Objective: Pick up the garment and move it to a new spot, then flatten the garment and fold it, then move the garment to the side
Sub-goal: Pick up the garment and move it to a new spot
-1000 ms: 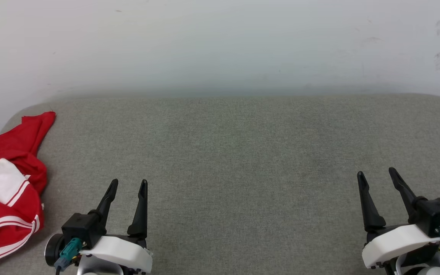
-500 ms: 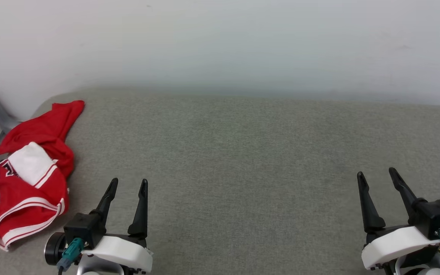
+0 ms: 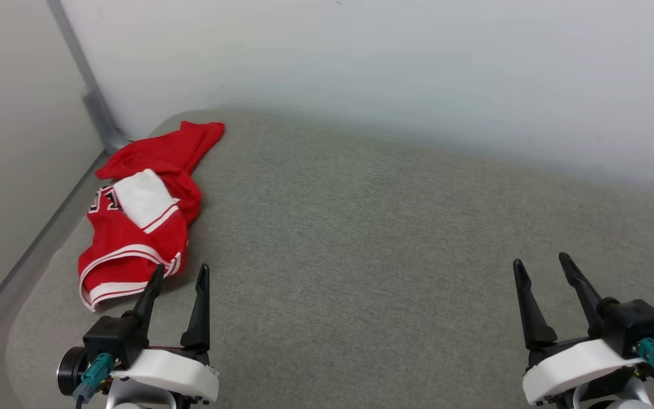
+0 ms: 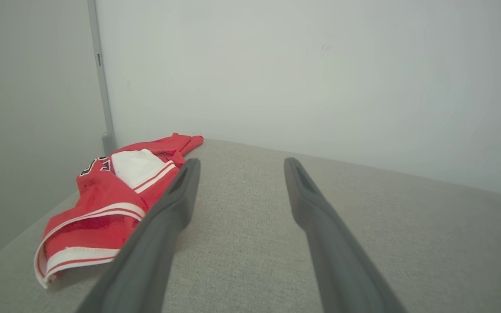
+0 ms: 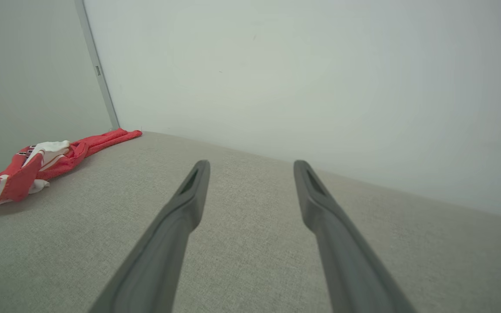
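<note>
Left end effector (image 3: 182, 270) is standing open over the grey fabric worktop (image 3: 361, 244) and gripping nothing. Right end effector (image 3: 540, 260) is likewise standing open and empty, well apart from the left. The garment (image 3: 134, 238) is lying crumpled near the worktop's far left corner, just ahead and left of the left end effector, ungripped, with one white sleeve showing on top.

Surface (image 3: 361, 227): grey woven cloth, matt, finely rough.
Shirt (image 3: 134, 233): soft red-and-white cloth, matt, rumpled.
Left tool (image 3: 182, 268), right tool (image 3: 540, 259): fingers (image 3: 200, 307) smooth matt black plastic; covers (image 3: 174, 375) white plastic, slight sheen; plug (image 3: 97, 369) teal plastic, glossy.
Wall (image 3: 361, 57): smooth, matt, pale.
Corner strip (image 3: 91, 96): grey, metal by its look, dull.
</note>
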Motion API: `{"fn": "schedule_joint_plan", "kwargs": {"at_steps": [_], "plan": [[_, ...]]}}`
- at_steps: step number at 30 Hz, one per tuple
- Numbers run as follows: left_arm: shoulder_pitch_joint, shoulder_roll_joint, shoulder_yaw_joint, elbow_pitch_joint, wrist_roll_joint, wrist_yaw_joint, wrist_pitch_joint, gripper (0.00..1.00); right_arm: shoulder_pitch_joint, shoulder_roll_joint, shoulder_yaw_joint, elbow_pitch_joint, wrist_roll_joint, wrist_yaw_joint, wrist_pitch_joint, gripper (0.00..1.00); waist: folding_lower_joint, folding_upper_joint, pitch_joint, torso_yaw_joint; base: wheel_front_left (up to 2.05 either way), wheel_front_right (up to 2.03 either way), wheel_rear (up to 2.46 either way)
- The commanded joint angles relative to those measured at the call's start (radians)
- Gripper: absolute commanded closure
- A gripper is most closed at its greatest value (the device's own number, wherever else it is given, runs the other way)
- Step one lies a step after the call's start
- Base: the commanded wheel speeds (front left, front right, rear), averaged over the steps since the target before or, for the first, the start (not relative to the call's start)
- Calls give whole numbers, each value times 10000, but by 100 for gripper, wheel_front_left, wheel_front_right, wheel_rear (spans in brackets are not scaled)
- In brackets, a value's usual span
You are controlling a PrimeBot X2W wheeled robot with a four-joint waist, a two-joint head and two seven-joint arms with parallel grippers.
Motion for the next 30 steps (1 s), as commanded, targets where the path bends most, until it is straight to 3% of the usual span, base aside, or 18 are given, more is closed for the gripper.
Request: {"fn": "schedule_joint_plan", "kwargs": {"at_steps": [1,15,30], "plan": [[-57,38,38,15,18,-24,-25,0,-22,21,41,27,20,-5,-38,0,0,0,-33,437,0,0,0],[82,90,207,19,-60,-25,-25,0,-59,18,442,7,114,-5,-103,0,0,0,-60,1942,0,0,0],[3,98,297,187,34,-25,-25,0,-143,20,481,-175,-94,-7,16,0,0,0,51,2081,0,0,0]]}}
